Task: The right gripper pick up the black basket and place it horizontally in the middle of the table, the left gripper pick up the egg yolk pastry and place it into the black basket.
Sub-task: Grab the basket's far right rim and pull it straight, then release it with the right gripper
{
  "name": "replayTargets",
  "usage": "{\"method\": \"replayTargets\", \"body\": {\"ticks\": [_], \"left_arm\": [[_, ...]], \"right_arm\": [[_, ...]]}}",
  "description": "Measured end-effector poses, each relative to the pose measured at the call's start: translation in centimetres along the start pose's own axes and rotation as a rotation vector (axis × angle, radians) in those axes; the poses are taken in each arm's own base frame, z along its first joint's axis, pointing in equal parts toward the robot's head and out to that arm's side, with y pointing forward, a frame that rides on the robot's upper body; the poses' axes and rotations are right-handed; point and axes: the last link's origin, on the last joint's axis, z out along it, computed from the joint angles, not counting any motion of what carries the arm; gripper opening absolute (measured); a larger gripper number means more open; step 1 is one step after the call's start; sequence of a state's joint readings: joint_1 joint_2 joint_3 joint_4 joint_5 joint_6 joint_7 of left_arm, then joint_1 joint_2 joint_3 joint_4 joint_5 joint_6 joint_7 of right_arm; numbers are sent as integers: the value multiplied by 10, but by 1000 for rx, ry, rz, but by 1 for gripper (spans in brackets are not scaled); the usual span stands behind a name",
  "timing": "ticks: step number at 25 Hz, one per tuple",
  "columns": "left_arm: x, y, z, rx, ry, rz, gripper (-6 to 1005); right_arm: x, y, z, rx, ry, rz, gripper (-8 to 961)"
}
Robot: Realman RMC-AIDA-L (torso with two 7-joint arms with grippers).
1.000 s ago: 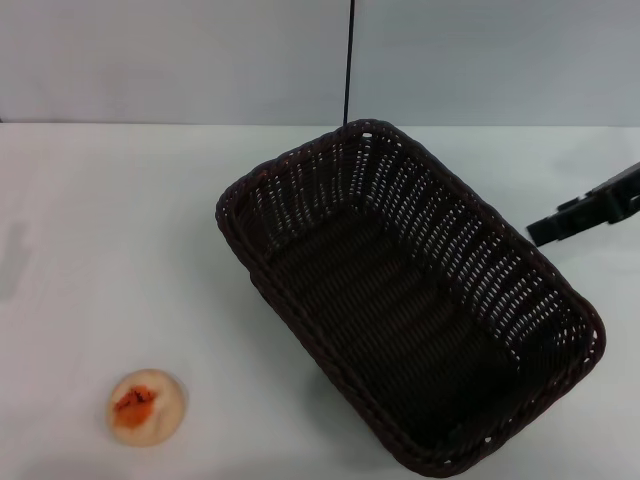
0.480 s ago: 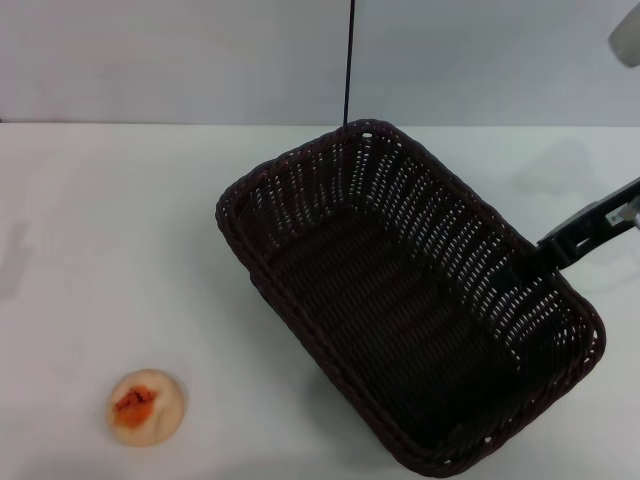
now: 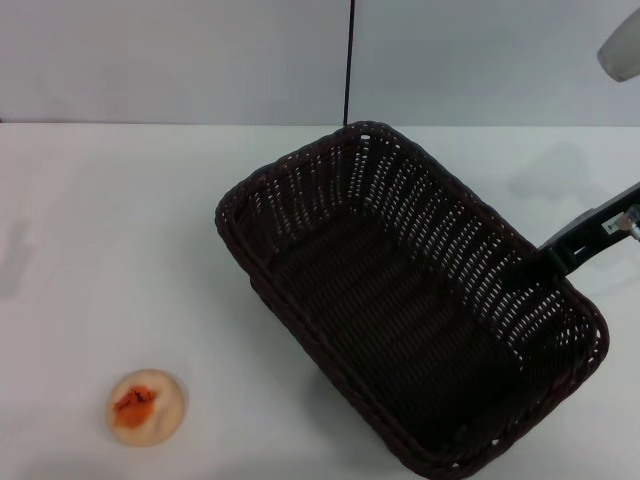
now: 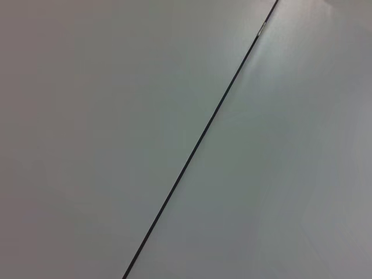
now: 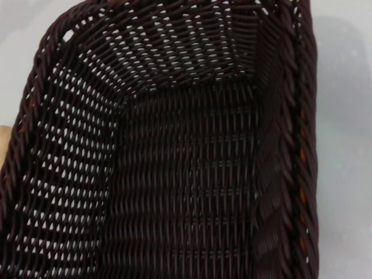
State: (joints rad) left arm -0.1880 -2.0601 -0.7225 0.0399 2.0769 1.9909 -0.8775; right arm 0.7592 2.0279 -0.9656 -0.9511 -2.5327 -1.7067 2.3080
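The black basket (image 3: 420,200) lies at a slant on the white table (image 3: 120,230), right of the middle, and it is empty. My right gripper (image 3: 541,263) reaches in from the right and sits on the basket's right long rim, closing on it. The right wrist view looks straight down into the basket (image 5: 70,145), showing its woven floor and walls. The egg yolk pastry (image 3: 146,405) lies on the table at the near left, well apart from the basket. My left gripper is out of view; the left wrist view shows only pale surfaces and a thin dark line.
A thin black vertical line (image 3: 348,60) runs down the grey back wall to the table's far edge. A pale rounded part of my right arm (image 3: 622,45) shows at the top right. Bare table lies between the pastry and the basket.
My right gripper came down from above the basket's right side onto its right rim. The basket's right end has shifted slightly. The pastry has not moved.
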Motion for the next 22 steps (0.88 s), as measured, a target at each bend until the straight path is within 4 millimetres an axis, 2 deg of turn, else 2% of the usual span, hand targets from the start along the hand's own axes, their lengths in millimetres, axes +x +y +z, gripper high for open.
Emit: {"method": "replayTargets", "body": {"ticks": [5,12,22], "left_arm": [[0,0,0,0,0,0,812],[0,0,0,1,0,-3,812],[0,0,2,0,5,-5,812]], "right_arm": [[0,1,-3,-11,-24,0,201],[-5,5,-35,-129,-249,-24,181],[-3,3,-59,-172,-344,-63,185]]}}
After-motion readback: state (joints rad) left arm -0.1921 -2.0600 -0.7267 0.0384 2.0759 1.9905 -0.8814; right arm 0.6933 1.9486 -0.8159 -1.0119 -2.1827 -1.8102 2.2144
